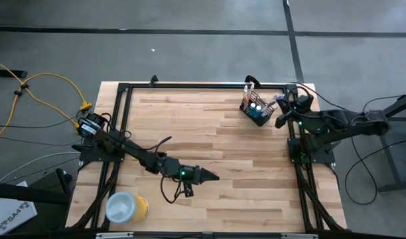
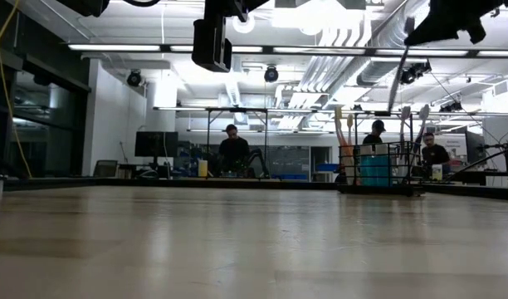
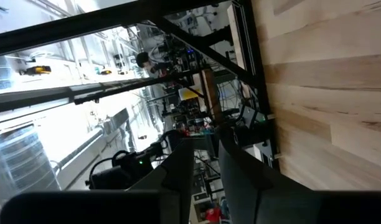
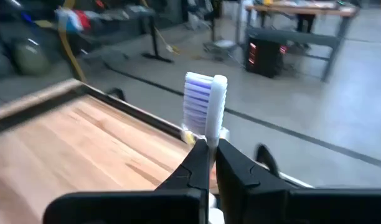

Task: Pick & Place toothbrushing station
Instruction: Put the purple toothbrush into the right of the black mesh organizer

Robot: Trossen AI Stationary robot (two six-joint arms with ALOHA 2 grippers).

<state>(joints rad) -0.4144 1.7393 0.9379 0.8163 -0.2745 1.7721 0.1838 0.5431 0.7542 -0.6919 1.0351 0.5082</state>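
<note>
We see the right pincer (image 4: 210,163) pinching a toothbrush (image 4: 206,112) by its handle, bristles pointing away from the wrist, just beside the holder (image 1: 257,110) at the bench's (image 1: 209,139) far right corner; we judge the drop is a short move toward it; the left pincer (image 1: 213,177), part spread and empty, waits well apart from the holder.

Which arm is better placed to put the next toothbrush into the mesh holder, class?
Right: the right gripper already pinches a toothbrush beside the mesh holder; the left gripper is far off.

White toothbrush (image 4: 214,102), purple bristles (image 4: 195,99)
</note>
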